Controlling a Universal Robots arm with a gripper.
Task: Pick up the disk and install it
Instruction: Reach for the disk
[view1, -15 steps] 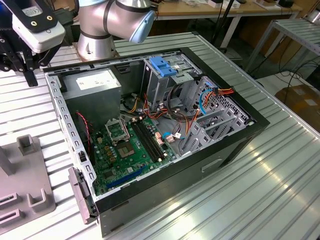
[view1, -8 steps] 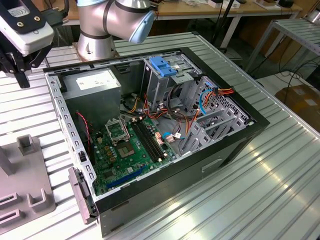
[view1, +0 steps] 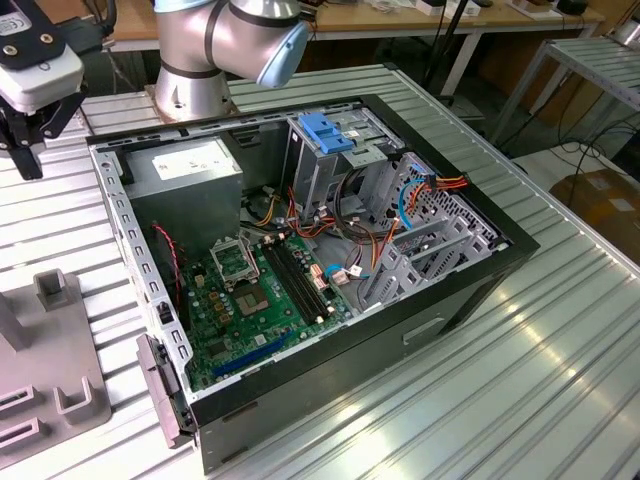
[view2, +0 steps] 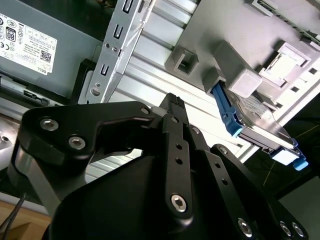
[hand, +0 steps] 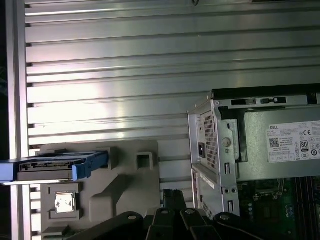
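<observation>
Blue-railed disk (hand: 50, 167) sits on edge in a slot of the grey holder (hand: 127, 177) on the slatted metal table (hand: 150, 75), beside the open computer case (view1: 330, 250). Gripper (view2: 172, 100) hangs near the holder, apart from the disk, fingertips pressed together with nothing between them.

The desk (view1: 520, 330) is ribbed, glossy bare metal. The disk (hand: 50, 167) is dull silver metal with smooth blue plastic rails. Its holder (hand: 125, 175) is matt grey plastic.
</observation>
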